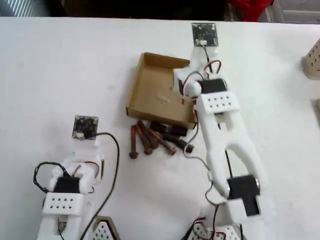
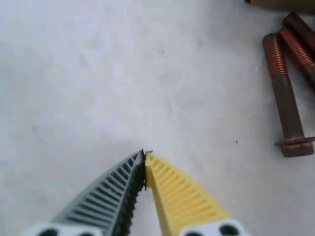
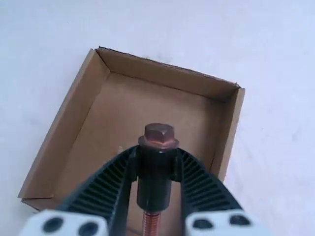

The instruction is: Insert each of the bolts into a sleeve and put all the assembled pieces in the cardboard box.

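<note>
Right pincer [image 3: 157,158] over the cardboard box [image 3: 78,113], clamped on a bolt [image 3: 158,135] seated in a black sleeve [image 3: 154,179].
Step in hand looks like the drop-off of one assembled piece. The next move calls for lowering it and spreading the fingers so it lands inside the walls, not on the rim. Left pincer [image 2: 144,160] is closed tip to tip and holds nothing, above bare counter [image 2: 98,73] near loose bolts [image 2: 286,105]. Spare sleeves [image 1: 172,132] are piled with the bolts just beside the box's near wall; their count is unclear. The held bolt's threaded end is cut off. The box floor behind the right pincer is hidden, and in the high view the arm covers one box corner.
</note>
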`<state>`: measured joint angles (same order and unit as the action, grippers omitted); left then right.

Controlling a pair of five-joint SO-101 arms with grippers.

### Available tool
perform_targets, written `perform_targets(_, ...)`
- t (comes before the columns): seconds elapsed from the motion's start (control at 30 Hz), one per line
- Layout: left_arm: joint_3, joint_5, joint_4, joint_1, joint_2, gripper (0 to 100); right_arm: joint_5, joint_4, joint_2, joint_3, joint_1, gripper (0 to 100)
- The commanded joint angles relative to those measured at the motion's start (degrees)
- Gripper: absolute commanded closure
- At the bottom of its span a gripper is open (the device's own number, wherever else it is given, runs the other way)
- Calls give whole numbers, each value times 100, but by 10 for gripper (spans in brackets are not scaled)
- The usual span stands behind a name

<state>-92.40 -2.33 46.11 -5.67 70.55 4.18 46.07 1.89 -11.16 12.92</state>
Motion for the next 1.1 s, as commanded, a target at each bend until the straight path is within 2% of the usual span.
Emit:
perform_targets(0.0, 35, -62, -158, -48, 75, 976, -79, 22, -778, 879, -171, 981)
perform_targets(0.23, 35, -62, -158, -48, 75, 976, -79, 22, -1903, 1459, -444, 981)
perform_targets(0.43, 9, -62, -352, -48, 75, 976, -97, 189, -2308, 1653, -435, 967)
perform_targets(0.63, 9, -62, -360, -48, 75, 976, -404, 637, -2316, 1653, -312, 741)
perform_targets(0.7, 9, -62, -360, -48, 75, 976, -404, 725, -2264, 1653, -347, 704)
perform_targets(0.8, 9, -62, -369, -48, 75, 976, -413, 884, -2035, 1644, -356, 741)
perform_targets(1.0, 9, -62, -387, -48, 75, 976, -484, 1587, -1033, 1644, -251, 926)
perform_targets(1.07, 9, -62, -387, -48, 75, 976, -818, 1789, -585, 1618, -189, 971)
